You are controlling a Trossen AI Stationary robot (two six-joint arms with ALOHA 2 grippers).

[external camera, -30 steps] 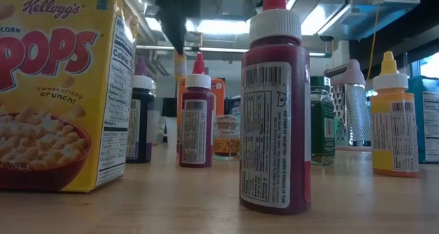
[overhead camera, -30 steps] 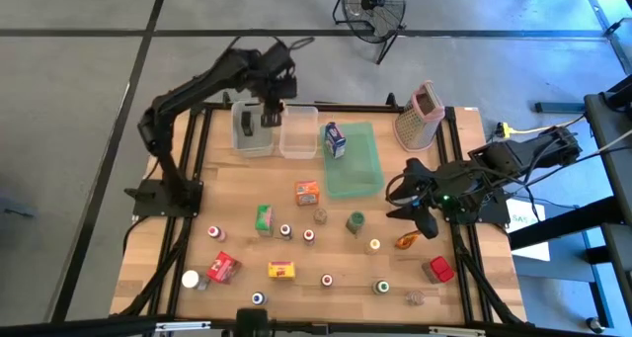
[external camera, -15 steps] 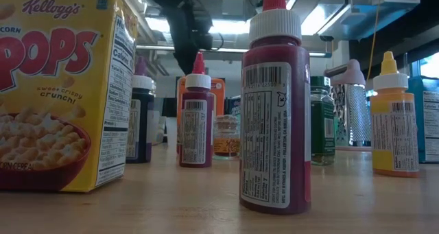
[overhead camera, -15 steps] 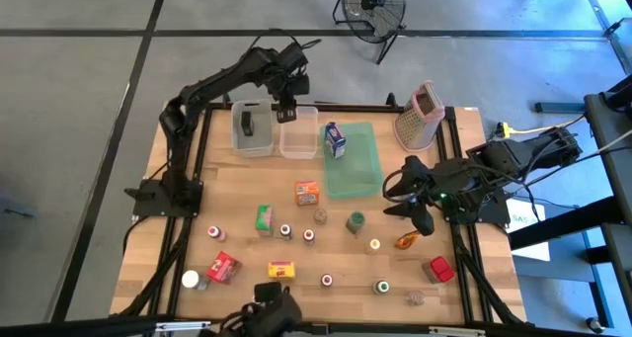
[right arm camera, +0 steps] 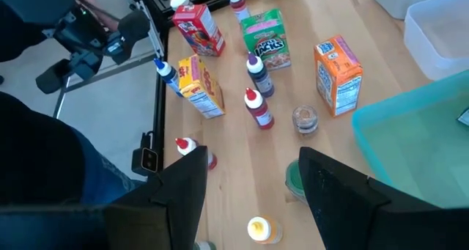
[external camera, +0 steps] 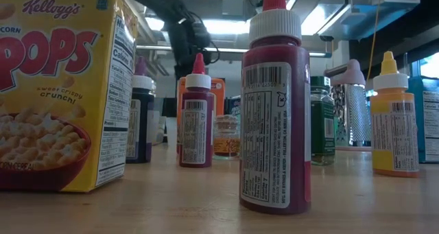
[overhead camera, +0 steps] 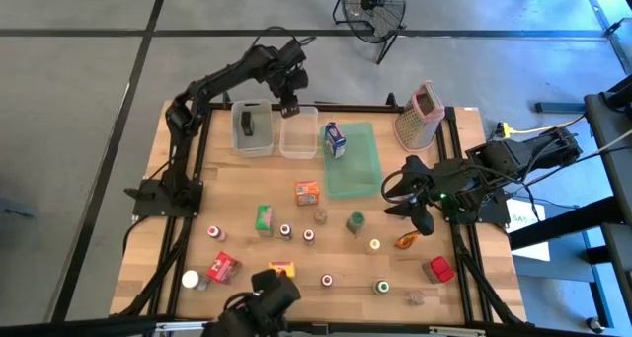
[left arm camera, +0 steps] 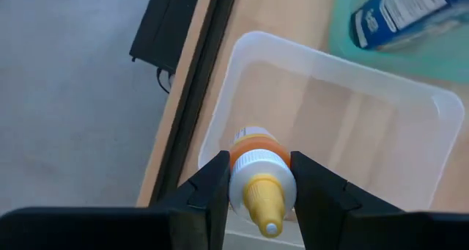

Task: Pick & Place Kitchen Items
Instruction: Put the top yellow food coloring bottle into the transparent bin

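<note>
The left end effector (left arm camera: 258,188) pinches a yellow-capped bottle (left arm camera: 256,173) above the clear bin (overhead camera: 298,131) at the upper centre of the high view, near the table's (overhead camera: 237,204) far edge. A second bin (overhead camera: 251,129) adjoins it on the left. The right end effector (overhead camera: 420,210) hovers, fingers spread and gripping nothing, at the right, beside the green tray (overhead camera: 354,160). Remaining kitchen items (overhead camera: 308,235) stand scattered across the lower table with open gaps between them.

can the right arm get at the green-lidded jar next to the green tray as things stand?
Probably yes. The right gripper hangs open and empty near the table's right edge, and the green-lidded jar stands upright on bare wood just beyond it, nothing between them. The green tray sits behind the jar, apart.
</note>
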